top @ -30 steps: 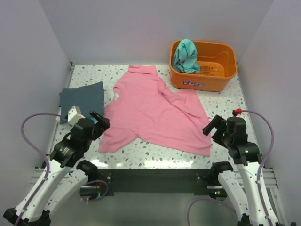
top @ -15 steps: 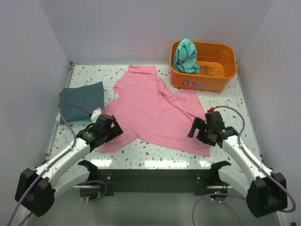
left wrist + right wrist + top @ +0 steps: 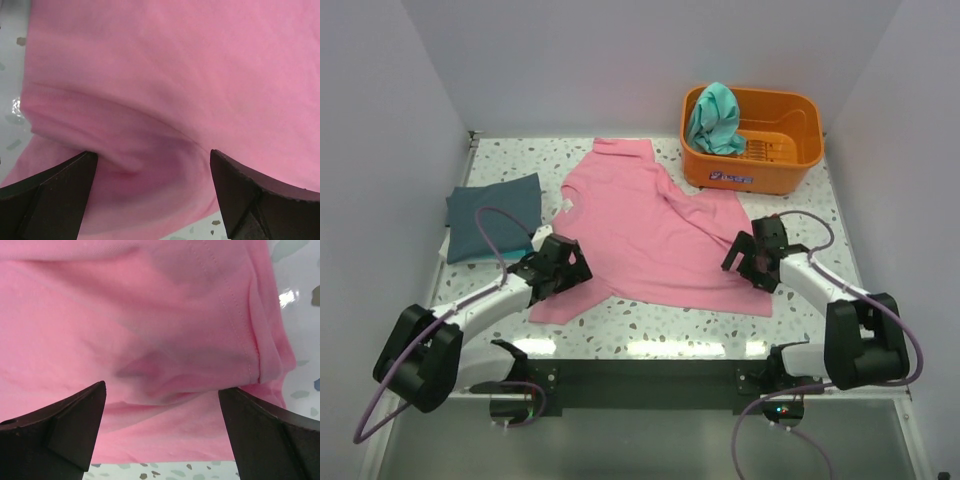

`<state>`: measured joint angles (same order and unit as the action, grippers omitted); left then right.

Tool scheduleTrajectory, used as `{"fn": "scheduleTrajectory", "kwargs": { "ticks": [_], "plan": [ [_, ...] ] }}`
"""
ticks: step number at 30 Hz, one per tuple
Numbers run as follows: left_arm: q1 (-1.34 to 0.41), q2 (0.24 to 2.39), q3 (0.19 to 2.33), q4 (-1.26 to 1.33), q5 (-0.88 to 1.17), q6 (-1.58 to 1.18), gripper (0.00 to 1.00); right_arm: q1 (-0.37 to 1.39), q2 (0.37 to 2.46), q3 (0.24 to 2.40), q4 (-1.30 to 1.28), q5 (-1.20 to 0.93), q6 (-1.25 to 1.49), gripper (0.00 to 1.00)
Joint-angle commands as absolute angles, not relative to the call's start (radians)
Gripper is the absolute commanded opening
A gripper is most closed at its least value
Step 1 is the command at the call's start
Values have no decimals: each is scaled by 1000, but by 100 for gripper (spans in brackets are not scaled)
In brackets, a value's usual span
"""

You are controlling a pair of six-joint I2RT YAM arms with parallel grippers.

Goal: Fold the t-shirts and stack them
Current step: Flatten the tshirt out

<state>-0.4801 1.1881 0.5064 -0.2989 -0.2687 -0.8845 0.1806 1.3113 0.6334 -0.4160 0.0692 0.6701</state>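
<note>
1. Left gripper sits low over the near left hem of the pink t-shirt. Its two fingers are spread wide apart, with a raised fold of pink cloth lying between them.
2. Right gripper is down at the same shirt's near right edge, its jaws likewise parted. In its wrist view the stitched hem runs between the dark tips, and speckled table shows just beyond the cloth.
3. Neither wrist view makes clear whether the tips actually press on the fabric.
4. The pink t-shirt lies spread but creased across the middle of the table, with one part reaching toward the far edge and its long hem along the near side between the two arms.
5. The dark slate t-shirt lies folded flat at the table's left side, near the pink shirt and apart from the left gripper.
6. The teal t-shirt is bunched over the left end of the orange basket, which stands in the far right corner just beside the pink shirt's edge.
</note>
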Motion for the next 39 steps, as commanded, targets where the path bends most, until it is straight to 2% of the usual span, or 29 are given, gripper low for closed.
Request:
{"fn": "scheduleTrajectory", "kwargs": {
  "ticks": [1,12,17,20,23,26,30,33,39],
  "plan": [
    [-465,1255,572,-206,-293,-830,100,134,1368,641,-384,141,664,99],
    [-451,1535,742,-123,-256,-753,100,26,1477,739,-365,136,601,99],
    [-451,1559,845,-146,-207,-710,100,2,1480,805,-383,138,575,99],
    [-451,1507,847,-201,-181,-704,100,2,1437,827,-400,114,552,99],
    [-451,1328,783,-268,-215,-721,100,2,1352,833,-428,54,508,99],
    [-451,1215,724,-415,-322,-764,100,2,1218,810,-480,8,477,98],
    [-443,1062,641,-580,-443,-886,100,2,1062,759,-544,63,509,99],
    [-442,996,565,-609,-423,-948,100,2,968,721,-613,175,601,99],
    [-439,1014,486,-563,-416,-997,100,3,874,649,-647,222,653,99]
  ]
}}
